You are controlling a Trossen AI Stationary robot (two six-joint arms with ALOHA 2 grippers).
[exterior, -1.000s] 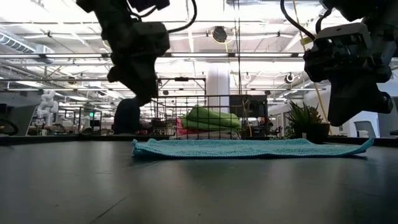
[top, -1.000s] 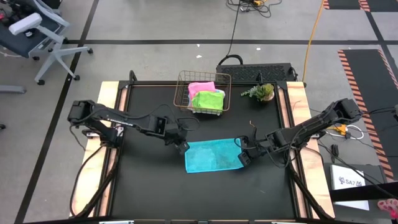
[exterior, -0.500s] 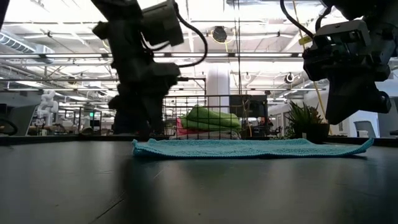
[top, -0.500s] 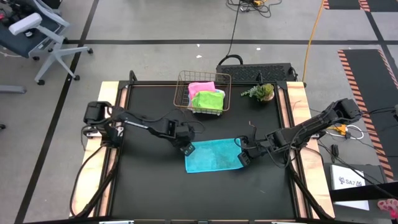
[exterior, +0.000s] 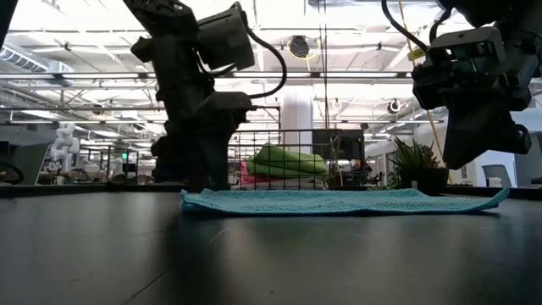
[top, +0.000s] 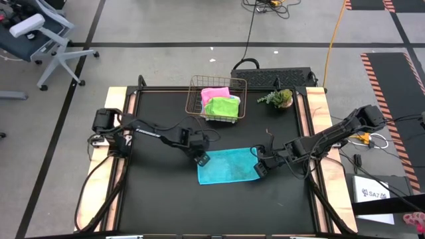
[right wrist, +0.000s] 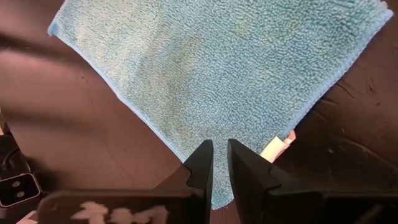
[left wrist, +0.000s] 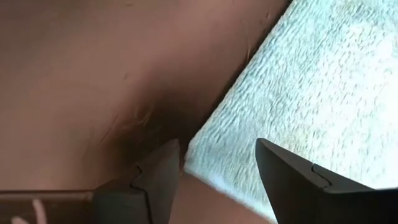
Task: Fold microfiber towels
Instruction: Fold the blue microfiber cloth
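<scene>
A cyan-blue towel (top: 228, 166) was spread flat on the black counter (top: 159, 199), near its middle and just in front of the copper wire basket (top: 197, 93). Its long axis ran across the counter from left to right, slightly tilted. Pink (top: 214, 93) and lime green (top: 221, 106) towels were piled inside the basket, with a small plant (top: 279, 98) beside it. The left gripper (top: 201, 158) was lowered at the towel's far left corner, its jaws spread wide astride that corner's edge. The right gripper (top: 259, 169) was placed at the near right corner, where its jaws were open astride the corner's tip, the cloth still flat on the counter.
</scene>
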